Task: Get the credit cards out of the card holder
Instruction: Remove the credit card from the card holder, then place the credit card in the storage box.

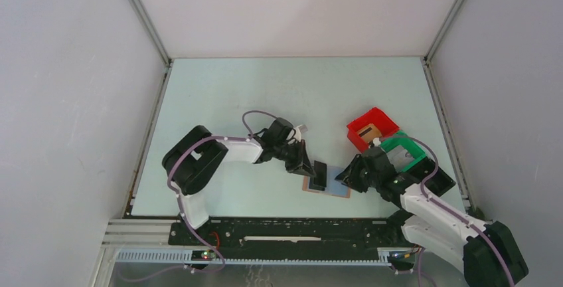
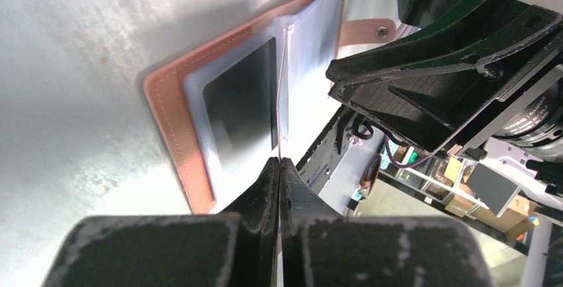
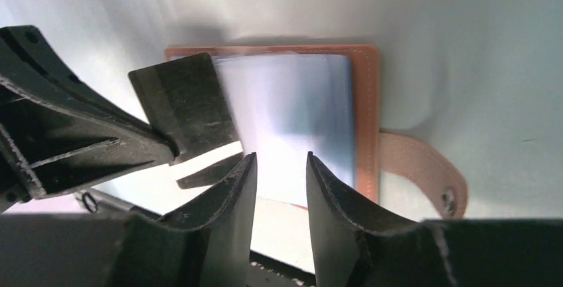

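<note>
– Near the front edge of the table (image 1: pixel 265 101), between the two arms: is that the card holder (image 3: pixel 292 114)?
– Yes. It lies open and flat, tan border outward, blue-grey panels facing up. Its side tab (image 3: pixel 425 167) sticks out on the right arm's side, flat on the table.
– And the left gripper (image 2: pixel 279 174)?
– Its fingers are pressed together on a dark card (image 3: pixel 186 107), held on edge over the holder's left half. I cannot tell whether the card is free of its pocket.
– The right gripper (image 3: pixel 279 174)?
– It sits over the right panel with its jaws apart and nothing between them. Whether the tips touch the panel, I cannot tell.
– Anything else nearby?
– A red bin (image 1: pixel 382 117) and a green bin (image 1: pixel 398 142) stand side by side just beyond the right arm, apart from the holder.
</note>
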